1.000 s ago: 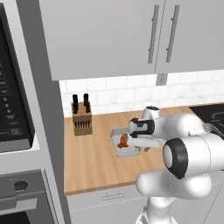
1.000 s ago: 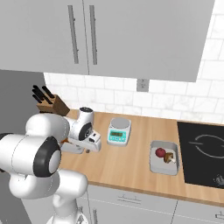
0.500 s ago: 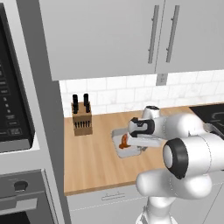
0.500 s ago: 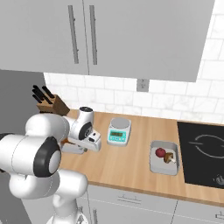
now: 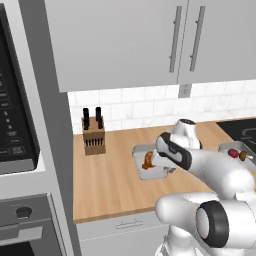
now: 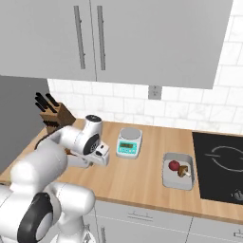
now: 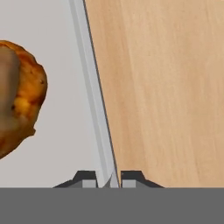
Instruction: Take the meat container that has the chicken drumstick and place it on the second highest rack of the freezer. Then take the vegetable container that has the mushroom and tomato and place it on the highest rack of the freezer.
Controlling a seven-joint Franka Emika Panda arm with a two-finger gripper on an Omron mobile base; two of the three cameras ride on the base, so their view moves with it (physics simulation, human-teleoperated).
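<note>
The meat container [image 5: 140,152] is a pale grey tray on the wooden counter, with the chicken drumstick [image 5: 148,160] lying in it. My gripper [image 5: 161,166] reaches down at the tray's right side. In the hand view the gripper [image 7: 108,179] is shut on the meat container's thin rim [image 7: 94,109], one fingertip on each side, with the chicken drumstick [image 7: 17,96] to the left inside. The vegetable container [image 6: 178,180] sits further right near the cooktop and holds the tomato [image 6: 174,165] and a brown mushroom [image 6: 184,172]. The freezer is out of view.
A knife block [image 5: 93,136] stands at the back left of the counter [image 5: 110,190]. A small kitchen scale [image 6: 129,142] sits between the two trays. A black cooktop [image 6: 220,163] lies to the right, a wall oven [image 5: 15,135] to the left, and cabinets [image 5: 150,40] hang overhead.
The jaws have closed onto the meat container's rim. The arm has clearly shifted, and the tray slightly to the right.
</note>
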